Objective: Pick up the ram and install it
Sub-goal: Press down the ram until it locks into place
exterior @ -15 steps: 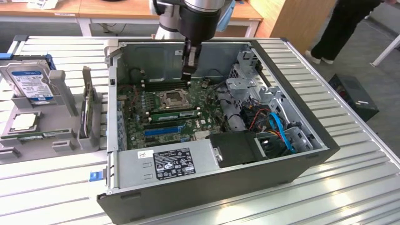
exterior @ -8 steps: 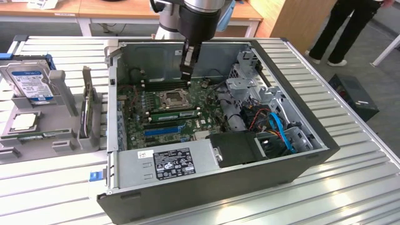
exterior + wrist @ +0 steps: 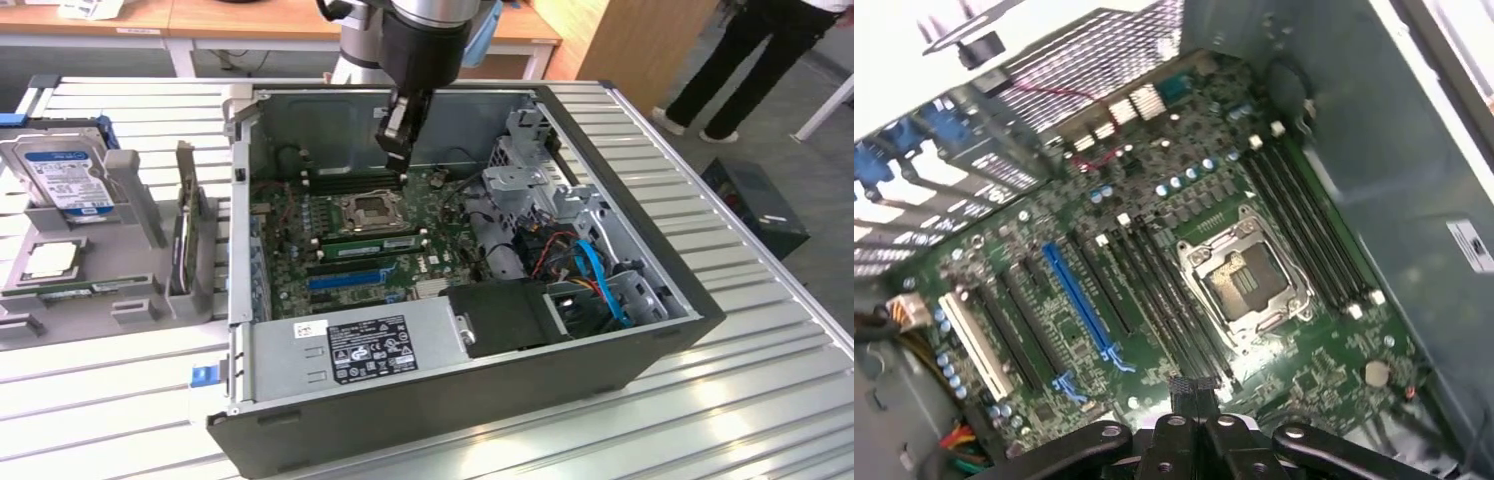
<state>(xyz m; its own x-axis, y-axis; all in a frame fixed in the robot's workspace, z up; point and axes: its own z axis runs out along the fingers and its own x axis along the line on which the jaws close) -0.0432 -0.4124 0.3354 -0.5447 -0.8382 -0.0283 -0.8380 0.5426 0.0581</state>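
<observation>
The ram, a long thin green circuit-board stick, looks to be lying on edge in the front groove of the grey plastic parts tray, at the exterior view's left and well apart from your arm. It is small there, so its sticker cannot be made out.

On that tray you also have a silver hard drive with a blue-white label standing at the back, a square silver processor lying flat, and a taller green expansion card upright on the side nearest the case.

Your black gripper hangs inside the open grey computer case, above the memory slots at the far side of the silver processor socket. Its fingers are pressed together with nothing visible between them.

A similar green stick sits in a slot on the near side of the socket. Blue cables and a metal drive cage crowd the case on the exterior view's right.
</observation>
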